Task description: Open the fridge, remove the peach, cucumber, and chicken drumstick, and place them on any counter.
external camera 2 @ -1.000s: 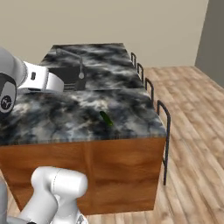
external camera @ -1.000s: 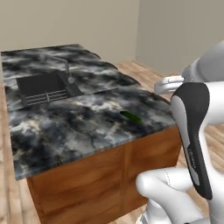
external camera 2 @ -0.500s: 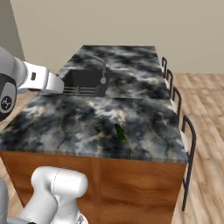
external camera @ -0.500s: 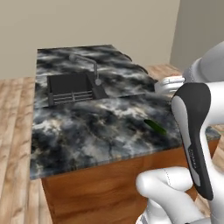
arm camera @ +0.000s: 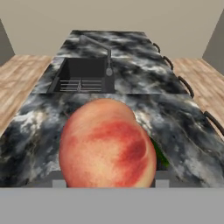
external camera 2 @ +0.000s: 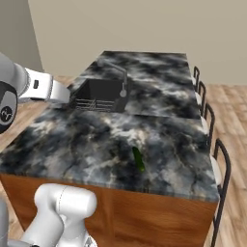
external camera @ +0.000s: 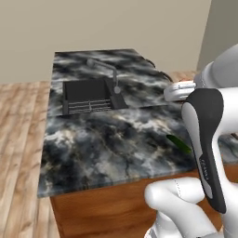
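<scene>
Peach [arm camera: 107, 142], held close in front of the hand camera, with the counter [arm camera: 39, 131] beyond and below it. The fingers are hidden behind the fruit; only two grey pad edges show at its lower sides, so they appear to be pinching the peach between them at a fairly wide spread. Cucumber [external camera 2: 138, 158], a slim green stick, lies already on the counter near its front edge; in the hand view a green sliver of it peeks out just right of the peach. Sink [external camera: 88, 95] and faucet [external camera: 111, 74] sit farther back, well beyond the fingers. Step in hand, by judgement: carrying the peach to the counter. The next move calls for lowering it onto bare stone beside the cucumber, then releasing gently so it does not roll. Fingertip contact is not visible.
</scene>
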Motion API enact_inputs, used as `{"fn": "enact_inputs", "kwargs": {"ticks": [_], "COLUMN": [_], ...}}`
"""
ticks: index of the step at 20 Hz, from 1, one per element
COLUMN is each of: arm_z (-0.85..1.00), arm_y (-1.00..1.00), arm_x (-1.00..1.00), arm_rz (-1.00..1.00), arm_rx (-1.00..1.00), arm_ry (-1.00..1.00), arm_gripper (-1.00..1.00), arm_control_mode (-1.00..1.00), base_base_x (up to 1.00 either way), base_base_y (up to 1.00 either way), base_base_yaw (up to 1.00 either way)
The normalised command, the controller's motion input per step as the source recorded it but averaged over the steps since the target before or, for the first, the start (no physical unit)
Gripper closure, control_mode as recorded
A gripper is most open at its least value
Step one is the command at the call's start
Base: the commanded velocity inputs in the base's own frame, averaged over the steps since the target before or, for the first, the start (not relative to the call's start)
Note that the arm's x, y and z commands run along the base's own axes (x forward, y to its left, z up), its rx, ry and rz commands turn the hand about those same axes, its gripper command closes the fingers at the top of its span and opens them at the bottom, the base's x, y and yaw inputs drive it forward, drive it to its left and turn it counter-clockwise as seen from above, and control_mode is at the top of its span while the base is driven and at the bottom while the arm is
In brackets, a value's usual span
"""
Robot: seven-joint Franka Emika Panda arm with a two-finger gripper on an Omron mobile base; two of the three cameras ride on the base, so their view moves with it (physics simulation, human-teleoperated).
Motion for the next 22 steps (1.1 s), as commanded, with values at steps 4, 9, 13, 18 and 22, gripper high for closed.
{"fn": "enact_inputs", "kwargs": {"ticks": [4,9,13,18,22], "arm_z": [0.0,0.0,-0.03,-0.24,-0.5], "arm_y": [0.0,0.0,0.0,-0.01,0.0], "arm_x": [0.0,0.0,0.03,0.55,0.84], "arm_rz": [0.0,0.0,0.0,0.05,0.1], "arm_rx": [0.0,0.0,0.0,0.0,0.0], "arm_ry": [0.0,0.0,0.03,0.25,0.45], "arm_gripper": [1.0,1.0,1.0,1.0,1.0], "arm_control_mode": [1.0,1.0,-1.0,-1.0,-1.0], "base_base_x": [0.46,0.41,0.12,0.0,0.0], "base_base_y": [-0.15,-0.04,0.0,0.0,0.0], "base_base_yaw": [0.15,0.08,0.0,0.0,0.0]}}
